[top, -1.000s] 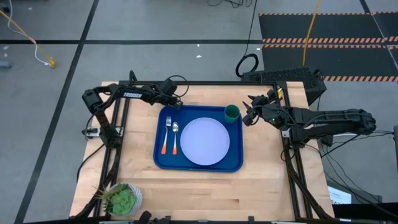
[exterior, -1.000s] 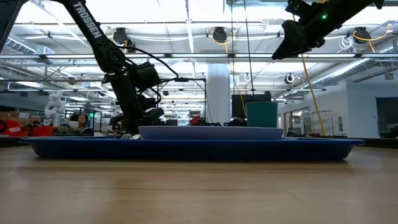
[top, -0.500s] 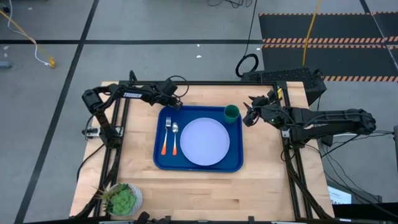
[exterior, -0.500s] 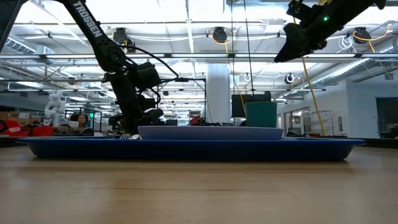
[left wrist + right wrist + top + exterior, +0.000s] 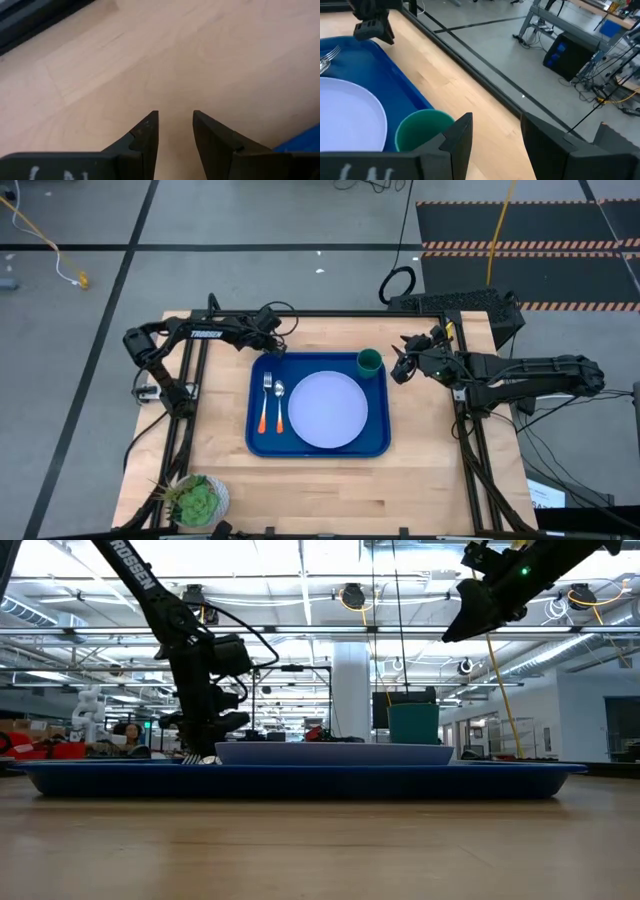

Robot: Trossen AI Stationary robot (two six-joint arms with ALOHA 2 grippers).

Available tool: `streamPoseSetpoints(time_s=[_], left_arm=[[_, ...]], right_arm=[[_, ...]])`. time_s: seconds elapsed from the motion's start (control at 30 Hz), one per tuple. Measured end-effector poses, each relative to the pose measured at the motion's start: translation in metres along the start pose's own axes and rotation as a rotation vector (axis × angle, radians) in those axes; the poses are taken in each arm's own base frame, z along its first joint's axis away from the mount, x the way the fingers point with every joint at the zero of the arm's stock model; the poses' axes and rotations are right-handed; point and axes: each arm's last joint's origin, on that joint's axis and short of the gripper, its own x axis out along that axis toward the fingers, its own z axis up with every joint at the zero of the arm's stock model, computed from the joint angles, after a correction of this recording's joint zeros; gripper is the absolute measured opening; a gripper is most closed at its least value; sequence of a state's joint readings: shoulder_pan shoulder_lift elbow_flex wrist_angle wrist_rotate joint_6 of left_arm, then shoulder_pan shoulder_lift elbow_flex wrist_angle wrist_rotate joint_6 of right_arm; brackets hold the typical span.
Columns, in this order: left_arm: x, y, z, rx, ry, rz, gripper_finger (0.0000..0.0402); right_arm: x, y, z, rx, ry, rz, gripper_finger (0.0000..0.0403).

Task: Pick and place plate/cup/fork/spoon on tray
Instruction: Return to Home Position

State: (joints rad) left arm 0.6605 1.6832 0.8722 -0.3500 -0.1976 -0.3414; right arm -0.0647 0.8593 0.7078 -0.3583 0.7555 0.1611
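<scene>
Task looks finished: the tray (image 5: 318,445) sits mid-table holding the plate (image 5: 328,409) at its centre, the fork (image 5: 266,402) and spoon (image 5: 279,404) side by side just left of the plate, and the cup (image 5: 370,361) in the far right corner. Left gripper (image 5: 270,346) is at the tray's far left corner over bare wood, fingers apart and empty. Right gripper (image 5: 401,366) is raised just right of the cup, fingers apart, holding nothing; nothing left to place.

The wooden surface (image 5: 420,480) fills the middle of the frame. The big blue tray (image 5: 256,442) lies flat on it near the center. A small potted plant (image 5: 197,501) sits at the lower left corner.
</scene>
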Motion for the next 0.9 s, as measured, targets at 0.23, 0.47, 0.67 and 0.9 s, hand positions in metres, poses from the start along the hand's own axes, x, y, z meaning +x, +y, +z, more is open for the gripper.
streamPoseSetpoints(time_s=[0.23,0.47,0.67,0.9], left_arm=[[0.0,0.002,0.002,0.021,-0.04,0.072,0.0124],[-0.02,-0.007,0.013,0.068,-0.186,0.024,0.0124],[-0.064,-0.03,0.018,0.161,-0.391,-0.085,0.0124],[-0.117,-0.07,0.004,0.362,-0.834,-0.502,0.0124]], right_arm=[[0.0,0.0,-0.005,0.016,0.046,0.02,0.016],[0.0,-0.001,-0.008,-0.02,0.07,0.016,0.016],[-0.003,0.001,-0.004,-0.01,0.049,0.129,0.016],[-0.013,0.001,0.014,0.015,-0.118,0.355,0.016]])
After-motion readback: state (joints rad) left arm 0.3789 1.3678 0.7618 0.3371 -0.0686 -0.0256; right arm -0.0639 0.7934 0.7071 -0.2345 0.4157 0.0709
